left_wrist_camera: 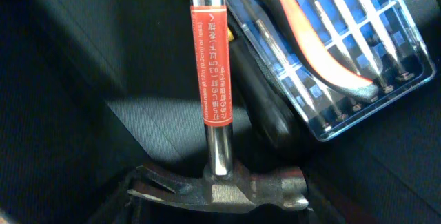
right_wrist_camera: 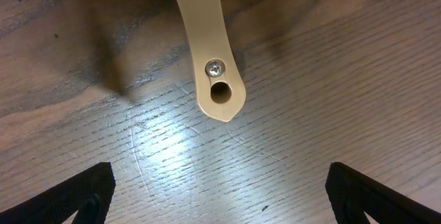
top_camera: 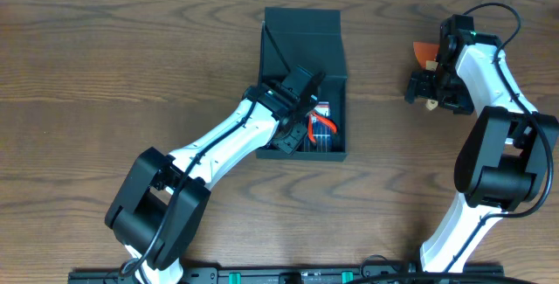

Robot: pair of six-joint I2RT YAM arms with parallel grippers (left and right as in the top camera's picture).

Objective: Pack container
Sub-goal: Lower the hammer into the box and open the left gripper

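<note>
The container is a dark box lying in the middle of the table with its flap lid open at the far end. My left gripper reaches down into it. The jaws are closed on the steel head of a claw hammer. Its shiny shaft with an orange label runs away from me over the box floor. Beside the hammer lies a clear blue bit case with orange-handled pliers on top. My right gripper hangs open over bare wood, right of the box.
A beige tool handle with a screw and a hole lies on the wood just ahead of the right gripper's dark fingertips. An orange object sits beyond the right gripper. Wood-grain table surrounds the box.
</note>
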